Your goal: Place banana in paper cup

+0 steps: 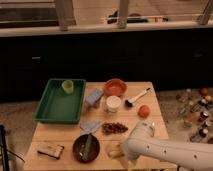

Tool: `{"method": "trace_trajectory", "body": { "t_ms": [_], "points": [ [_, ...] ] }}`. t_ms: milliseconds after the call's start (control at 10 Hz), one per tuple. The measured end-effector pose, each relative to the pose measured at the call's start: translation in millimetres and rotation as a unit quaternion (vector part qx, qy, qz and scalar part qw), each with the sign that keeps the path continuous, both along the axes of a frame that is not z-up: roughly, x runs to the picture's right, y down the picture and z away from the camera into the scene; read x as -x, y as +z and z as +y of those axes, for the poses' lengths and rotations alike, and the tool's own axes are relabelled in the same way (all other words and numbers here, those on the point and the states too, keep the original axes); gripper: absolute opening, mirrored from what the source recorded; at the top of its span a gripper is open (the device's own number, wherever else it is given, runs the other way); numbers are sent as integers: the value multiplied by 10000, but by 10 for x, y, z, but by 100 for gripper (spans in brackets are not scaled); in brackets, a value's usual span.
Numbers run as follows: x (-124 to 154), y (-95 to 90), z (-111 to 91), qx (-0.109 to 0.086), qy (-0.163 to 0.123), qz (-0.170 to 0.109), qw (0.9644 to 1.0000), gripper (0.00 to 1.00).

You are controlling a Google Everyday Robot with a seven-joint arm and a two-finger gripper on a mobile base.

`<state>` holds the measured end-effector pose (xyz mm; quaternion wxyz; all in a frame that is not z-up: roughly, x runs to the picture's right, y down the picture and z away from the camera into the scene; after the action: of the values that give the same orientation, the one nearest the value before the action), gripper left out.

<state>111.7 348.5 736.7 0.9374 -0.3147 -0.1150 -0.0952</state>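
Observation:
The banana (pixel 115 151), pale yellow, lies near the table's front edge, right of the dark bowl, and my arm covers part of it. The paper cup (pixel 113 103), white with a wide mouth, stands upright mid-table in front of the orange bowl (pixel 115 87). My gripper (pixel 123 152) is at the end of the white arm (pixel 160 147), which reaches in from the lower right. It is low over the banana's right end and mostly hidden under the arm.
A green tray (pixel 55 107) with a light green cup (pixel 67 86) is at the left. A grey block (pixel 93 97), a brush (pixel 137 96), an orange fruit (pixel 144 111), a red-brown snack (pixel 114 128), a dark bowl with a green vegetable (pixel 86 147) and a brown packet (pixel 50 149) lie around.

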Motion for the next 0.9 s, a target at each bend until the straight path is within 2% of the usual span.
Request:
{"method": "trace_trajectory", "body": {
  "t_ms": [300, 400, 900],
  "points": [
    [-2, -19, -41, -7, 49, -17, 10000, 79],
    [14, -12, -58, -11, 43, -28, 10000, 74],
    [93, 51, -111, 21, -60, -39, 10000, 22]
  ]
}}
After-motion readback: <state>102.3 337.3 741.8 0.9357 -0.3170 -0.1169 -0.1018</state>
